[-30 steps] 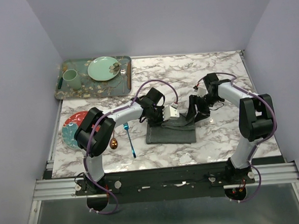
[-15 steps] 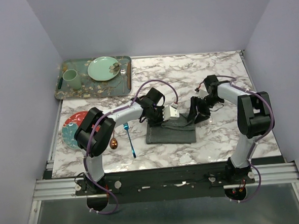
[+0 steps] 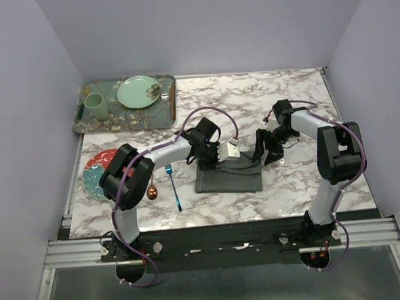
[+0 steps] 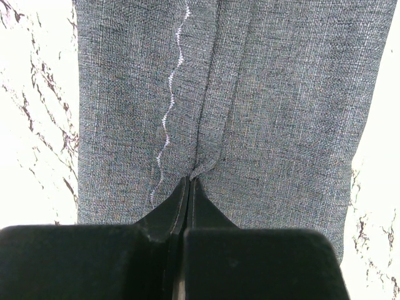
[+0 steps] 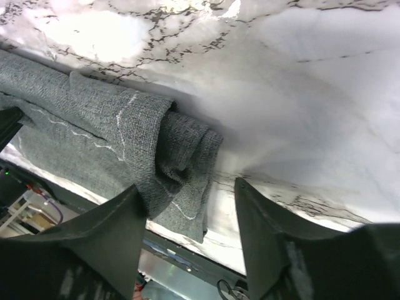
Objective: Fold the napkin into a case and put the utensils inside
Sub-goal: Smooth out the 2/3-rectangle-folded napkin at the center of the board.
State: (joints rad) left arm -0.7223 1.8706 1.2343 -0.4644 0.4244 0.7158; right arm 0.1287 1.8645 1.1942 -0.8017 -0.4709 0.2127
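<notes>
L tool [image 4: 189, 181] tight on napkin [image 4: 262, 94] crease, R tool [image 5: 187, 184] wide apart, empty; both indistinct in top view.

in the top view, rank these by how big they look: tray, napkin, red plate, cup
Largest to smallest:
1. tray
2. napkin, folded
3. red plate, partly hidden, though it still looks smaller than the napkin
4. cup

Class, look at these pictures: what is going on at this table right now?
The robot is folding the napkin. The left tool is shut, pinching a crease of the cloth; the right tool is open by its bunched end. The fork and spoon lie on the table beside it, not yet tucked in.
</notes>
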